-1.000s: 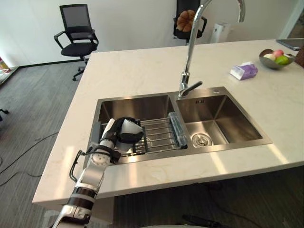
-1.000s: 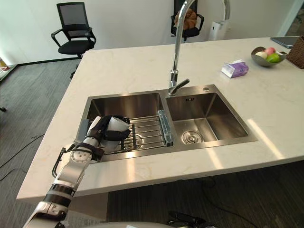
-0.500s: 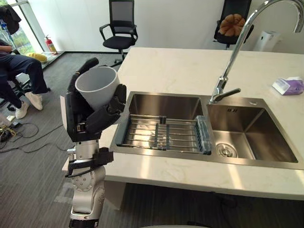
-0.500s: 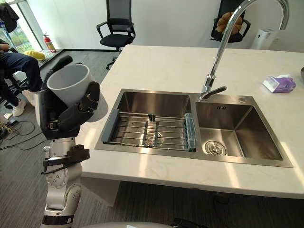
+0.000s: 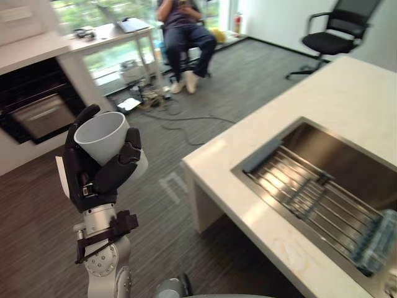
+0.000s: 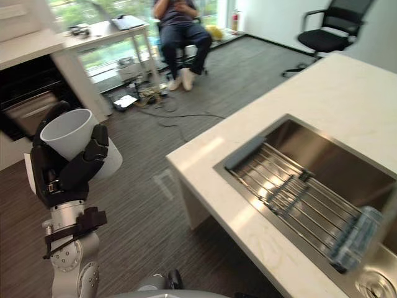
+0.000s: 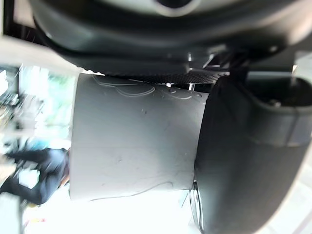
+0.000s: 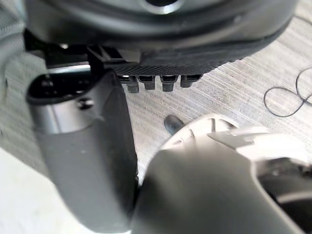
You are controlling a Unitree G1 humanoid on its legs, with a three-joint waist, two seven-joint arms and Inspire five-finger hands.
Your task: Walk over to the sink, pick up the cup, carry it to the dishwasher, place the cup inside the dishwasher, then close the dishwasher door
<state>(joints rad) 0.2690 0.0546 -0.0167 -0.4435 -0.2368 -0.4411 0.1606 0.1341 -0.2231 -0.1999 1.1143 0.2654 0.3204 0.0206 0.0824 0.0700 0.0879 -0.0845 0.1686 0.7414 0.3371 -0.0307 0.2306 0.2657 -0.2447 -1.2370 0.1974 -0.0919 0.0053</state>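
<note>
Right now, biggest first: pale stone counter (image 5: pixel 347 93) takes the robot's right side of the scene. Steel sink (image 6: pixel 322 149) is sunk into the counter, w/ a wire rack (image 5: pixel 316 198) lying across the basin and a clear plastic end piece (image 5: pixel 372 239) at the rack's near-right end. Grey floor (image 5: pixel 186 205) is left of the counter. Dark built-in appliance (image 5: pixel 34 108) sits in a white cabinet far left of the counter, well apart from it. Desk (image 5: pixel 118 31) is beyond the counter's left corner, w/ a person (image 5: pixel 186 25) seated just beside it. Black office chair (image 5: pixel 338 28) stands behind the counter's far edge. Left hand (image 5: pixel 93 177) is raised over the floor, left of the counter and clear of it, fingers and thumb wrapped round the cup (image 5: pixel 102 136). Cup is pale grey, mouth up, tilted a bit away from the counter; left wrist view has its wall (image 7: pixel 131 141) pressed against the palm. Right hand (image 8: pixel 146 44) shows over the floor; open and empty.
</note>
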